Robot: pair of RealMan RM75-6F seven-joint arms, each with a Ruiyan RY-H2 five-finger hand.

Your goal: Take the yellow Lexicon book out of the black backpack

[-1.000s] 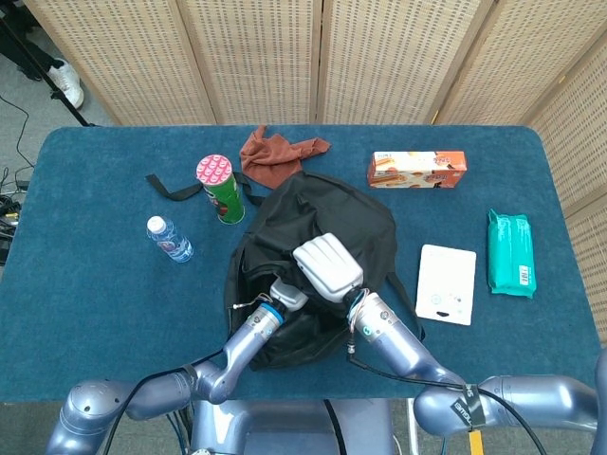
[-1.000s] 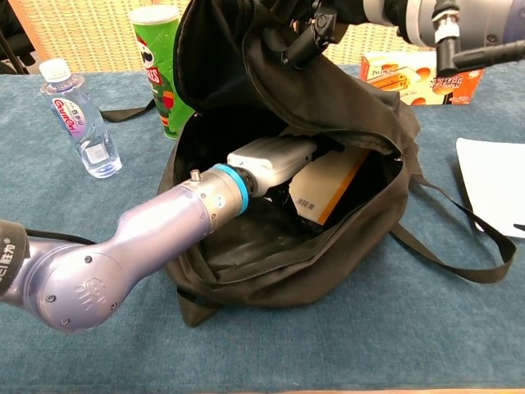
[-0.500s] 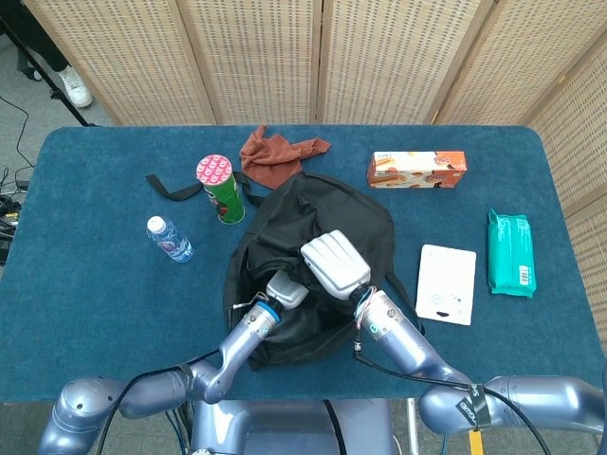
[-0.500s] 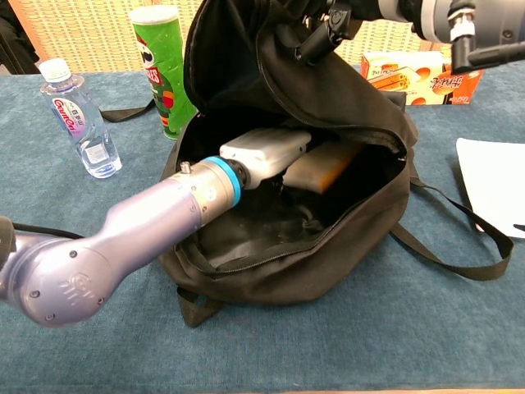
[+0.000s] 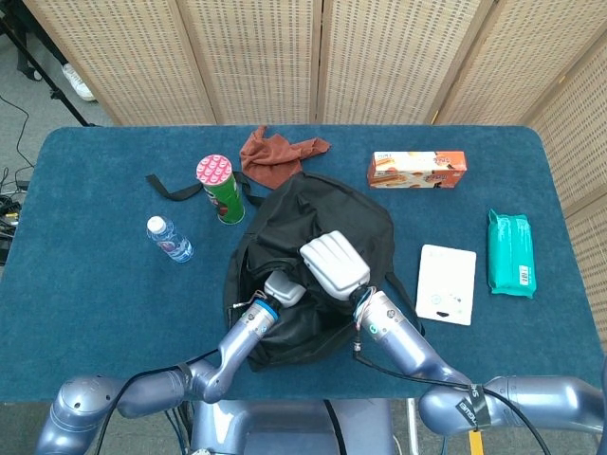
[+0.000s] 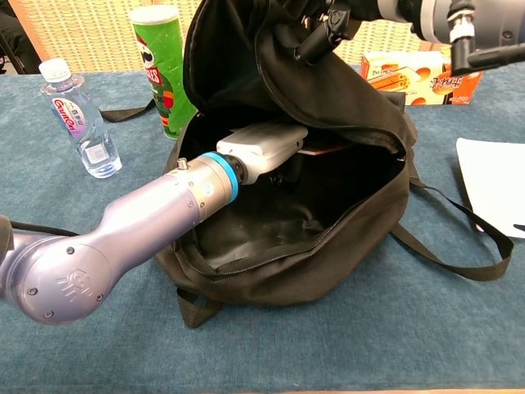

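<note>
The black backpack [image 5: 327, 204] lies in the middle of the blue table, its mouth [image 6: 328, 246] gaping toward me. My right hand [image 5: 334, 265] holds the top flap up; in the chest view it [image 6: 332, 20] grips the flap at the top edge. My left hand [image 5: 282, 287] reaches into the opening [image 6: 262, 146]. Under and beyond it, only a thin dark-orange edge of the yellow Lexicon book [image 6: 326, 150] shows, lying nearly flat at hand height. The left fingers are hidden beneath the hand, apparently holding the book.
A green Pringles can [image 5: 218, 188] and a water bottle [image 5: 169, 237] stand left of the backpack. A brown cloth [image 5: 280, 152] lies behind it. On the right are an orange snack box [image 5: 417, 169], a white pad [image 5: 447, 284] and a teal wipes pack [image 5: 511, 253].
My left hand has risen inside the backpack. The book, earlier leaning with its barcode showing, has tipped up nearly flat and is mostly hidden. The right hand still holds the flap up.
</note>
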